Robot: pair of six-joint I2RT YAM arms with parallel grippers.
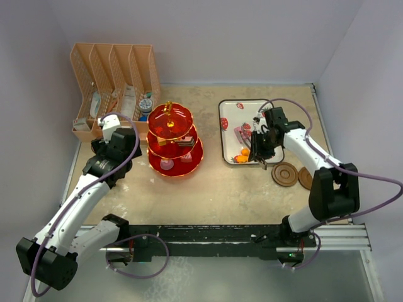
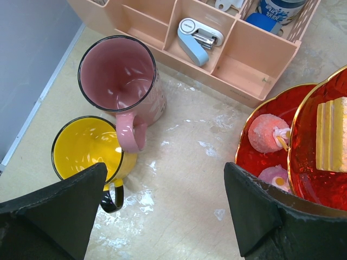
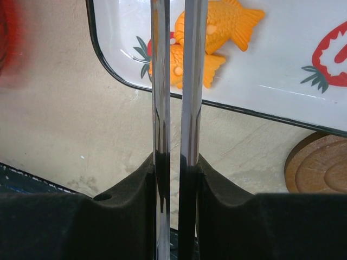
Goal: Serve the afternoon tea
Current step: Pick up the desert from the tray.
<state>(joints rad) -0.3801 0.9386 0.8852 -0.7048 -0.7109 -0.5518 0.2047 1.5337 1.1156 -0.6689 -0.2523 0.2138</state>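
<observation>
Far left, by the wall, a peach rack (image 1: 113, 75) of four slots stands at the back of the table (image 1: 239, 201). Just in front of it are two mugs, both upright and both empty. The pink mug (image 2: 119, 76) is nearer the rack and the yellow mug (image 2: 87, 149) is nearer the arm. The pink handle hangs over the yellow rim, so the two look to be touching.

The left gripper (image 2: 165, 179) hangs above the bare patch between the mugs and the stand, its two fingers spread wide with nothing between them.

Next along is the one red three-tier stand (image 1: 173, 135), gold-rimmed, with a gold handle on top. From the left wrist I count two pink cakes (image 2: 267, 132) on its bottom tier and one yellow layered piece (image 2: 331, 132) on the tier above. From overhead a dark sweet also shows on the middle tier.

Right of centre lies one white strawberry-print tray (image 1: 236, 113). At its near corner lie two orange fish-shaped cakes (image 3: 217, 24), overlapping each other, and a pink sweet shows further in.

The right gripper (image 3: 174, 168) is over that corner, clamped on the one pair of metal tongs (image 3: 192, 108). Its pads press both arms almost together, and the arms cross in front of the lower fish.

Furthest right, off the tray, are two round wooden coasters (image 1: 284, 174), side by side.
</observation>
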